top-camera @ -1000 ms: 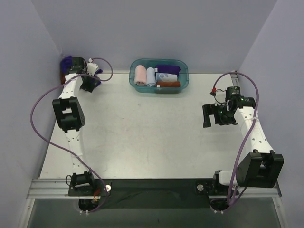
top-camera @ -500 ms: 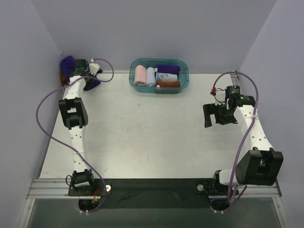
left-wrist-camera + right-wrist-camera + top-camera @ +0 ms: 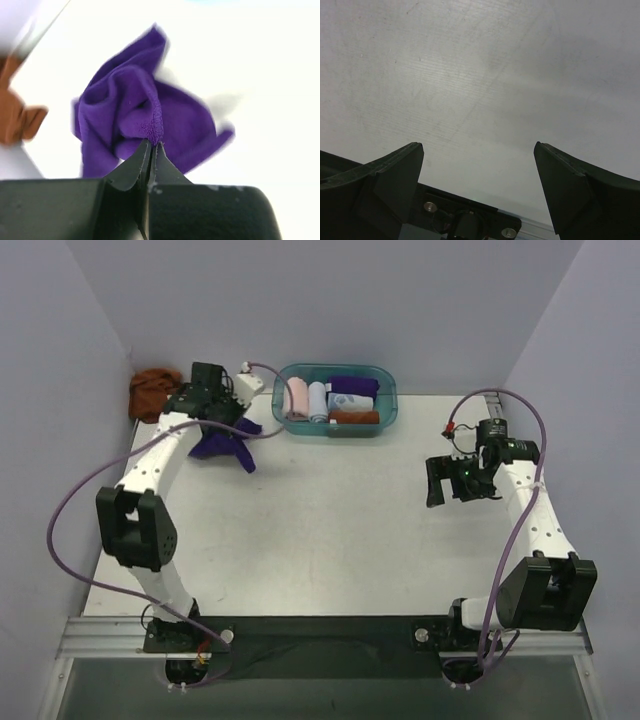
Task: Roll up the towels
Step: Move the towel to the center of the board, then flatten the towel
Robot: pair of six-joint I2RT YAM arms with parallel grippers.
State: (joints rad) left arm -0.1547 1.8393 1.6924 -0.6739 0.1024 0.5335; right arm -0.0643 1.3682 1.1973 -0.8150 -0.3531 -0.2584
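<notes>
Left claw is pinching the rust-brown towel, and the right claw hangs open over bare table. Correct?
Wrong towel: the left wrist view shows the left claw pinching the purple towel; the rust-brown towel lies apart in the far left corner. The right claw does hang open over bare table.

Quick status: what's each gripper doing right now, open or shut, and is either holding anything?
The left gripper is shut, pinching the hem of the purple towel.
The right gripper is open, holding nothing.

Purple towel (image 3: 225, 448) crumpled, hem pinched in left gripper (image 3: 151, 145), hanging over bench (image 3: 320, 530) far left. Rust-brown towel (image 3: 153, 392) bunched at far-left corner.
</notes>
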